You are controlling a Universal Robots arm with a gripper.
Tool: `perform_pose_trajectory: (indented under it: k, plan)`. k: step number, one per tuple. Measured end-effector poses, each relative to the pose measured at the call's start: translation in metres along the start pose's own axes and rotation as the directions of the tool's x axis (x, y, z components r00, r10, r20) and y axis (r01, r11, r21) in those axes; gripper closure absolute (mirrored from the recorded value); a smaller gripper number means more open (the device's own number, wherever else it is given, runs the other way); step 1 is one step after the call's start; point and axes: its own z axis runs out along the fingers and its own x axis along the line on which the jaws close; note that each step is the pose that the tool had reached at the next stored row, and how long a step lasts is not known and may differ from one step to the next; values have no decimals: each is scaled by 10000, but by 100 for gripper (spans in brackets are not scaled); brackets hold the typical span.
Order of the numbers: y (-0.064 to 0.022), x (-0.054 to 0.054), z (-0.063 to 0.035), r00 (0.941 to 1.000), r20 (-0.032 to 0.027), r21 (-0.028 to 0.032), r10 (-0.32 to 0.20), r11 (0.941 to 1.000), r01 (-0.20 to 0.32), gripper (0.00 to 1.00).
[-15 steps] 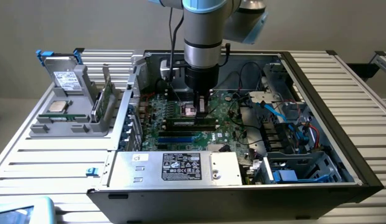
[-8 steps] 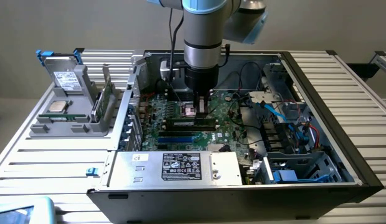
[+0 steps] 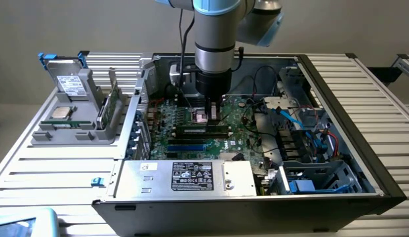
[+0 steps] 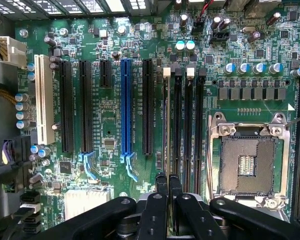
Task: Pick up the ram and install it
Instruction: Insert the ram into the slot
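The pincer (image 4: 168, 186) is pinched shut on the ram (image 4: 167, 125). The ram stands on its thin edge and points straight out from the fingertips, along the black slots (image 4: 190, 125) just beside it. A blue slot (image 4: 125, 107) lies to one side and a silver chip socket (image 4: 250, 160) to the other. Most of the board's writing is too small to read.

Nothing but the DELL logo on the motherboard is reading clearly as a word or number. The black label (image 3: 191, 176) on the power supply (image 3: 241, 178) is showing rows of white print and small approval marks, all too fine to make out. A white sticker (image 3: 149, 167) beside it is carrying an unreadable dark mark. The pale label (image 3: 72, 87) on the hard drive (image 3: 62, 69) is showing illegible print. On the motherboard (image 4: 110, 120), white silkscreen lines (image 4: 135, 107) are running along the expansion slots, unreadable, and a white triangle (image 4: 290, 106) is marking a corner of the CPU socket (image 4: 250, 160).
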Motion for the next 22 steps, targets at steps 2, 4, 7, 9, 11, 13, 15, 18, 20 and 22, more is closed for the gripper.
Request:
perform_pose_trajectory:
  k: [2,4,7,9,11,13,15,18,20,22]
  plan:
    - [0,0,6,10000,5,0,2,10000,-2,87]
    - [0,-1,9,10000,10,0,1,10000,-1,87]
    - [0,-1,17,10000,17,0,3,10000,-3,87]
    - [0,-1,20,10000,18,-1,4,10000,-4,87]
    - [0,-2,29,10000,24,0,7,10000,-7,87]
    - [0,-3,36,10000,26,0,8,10000,-8,87]
    - [0,-3,44,10000,27,0,9,10000,-9,87]
    - [1,-4,53,10000,27,-1,10,10000,-10,87]
    - [1,-4,59,10000,29,-1,11,10000,-11,87]
    - [1,-5,65,10000,28,-1,11,10000,-11,87]
